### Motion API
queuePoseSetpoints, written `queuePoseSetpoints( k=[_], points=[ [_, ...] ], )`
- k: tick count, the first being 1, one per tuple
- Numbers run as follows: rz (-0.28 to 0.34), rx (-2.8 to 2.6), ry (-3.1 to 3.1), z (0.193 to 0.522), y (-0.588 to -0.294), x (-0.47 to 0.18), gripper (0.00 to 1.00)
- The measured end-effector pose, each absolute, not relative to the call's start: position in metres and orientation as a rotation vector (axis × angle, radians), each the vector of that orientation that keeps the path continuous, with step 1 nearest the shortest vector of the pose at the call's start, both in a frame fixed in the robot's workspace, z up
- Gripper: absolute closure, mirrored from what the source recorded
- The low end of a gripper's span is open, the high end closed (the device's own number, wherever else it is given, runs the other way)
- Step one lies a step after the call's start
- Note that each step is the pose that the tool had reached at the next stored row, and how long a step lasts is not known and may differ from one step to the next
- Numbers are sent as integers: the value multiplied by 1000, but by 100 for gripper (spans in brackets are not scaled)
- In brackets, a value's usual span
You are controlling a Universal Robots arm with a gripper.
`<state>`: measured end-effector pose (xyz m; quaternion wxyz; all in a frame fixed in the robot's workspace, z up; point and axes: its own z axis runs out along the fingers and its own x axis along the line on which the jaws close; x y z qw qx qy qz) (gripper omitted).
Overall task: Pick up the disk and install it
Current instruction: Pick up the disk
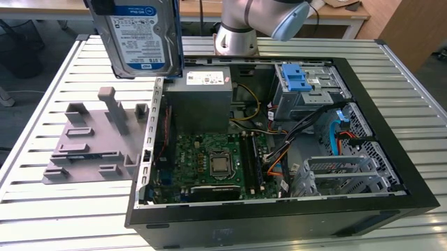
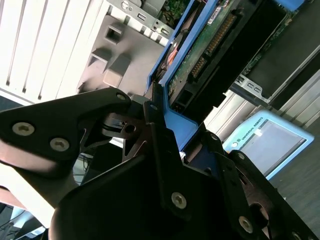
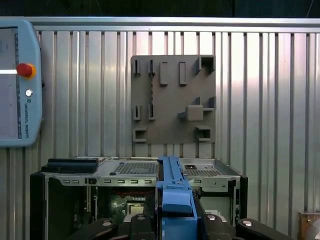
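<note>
Aloft over the slatted metal table, the hand clamps the blue-railed flat metal disk; squaring its rails to the grey drive bay looks key.

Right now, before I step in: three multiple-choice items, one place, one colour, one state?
1. Where is the disk? A flat inside the case; B held up in the air, outside the case; C slid into the drive bay.
2. Latch on the drive bay? A red; B grey; C blue.
3. The gripper? A shut on the disk; B open beside it; C open inside the case.
Answers: B, the exterior view shows it aloft; C, the latch is blue; A, in both wrist views it clamps the disk.
</note>
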<state>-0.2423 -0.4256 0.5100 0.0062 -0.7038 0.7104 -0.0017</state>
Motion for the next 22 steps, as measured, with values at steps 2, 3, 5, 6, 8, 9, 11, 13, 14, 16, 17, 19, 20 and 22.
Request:
queuePoseSetpoints(
  k=[2,3,5,6,8,9,11,13,14,16,17,19,20,22],
  points=[
    [-5,-2202,2223,510,-426,-240,64],
    [-5,-2202,2223,510,-426,-238,64],
    [-5,-2202,2224,510,-426,-236,64],
    [-5,-2202,2224,510,-427,-235,64],
    [-5,-2201,2224,510,-427,-232,64],
    [-5,-2201,2224,510,-427,-231,64],
    [-5,-2201,2224,510,-427,-229,64],
    [-5,-2201,2225,510,-428,-227,64],
    [-5,-2201,2225,510,-428,-226,64],
    [-5,-2200,2225,510,-428,-223,64],
    [-5,-2200,2225,510,-429,-222,64],
    [-5,-2200,2225,510,-429,-220,64],
    [-5,-2200,2226,510,-429,-219,64],
    [-5,-2200,2226,510,-429,-217,64]
  ],
)
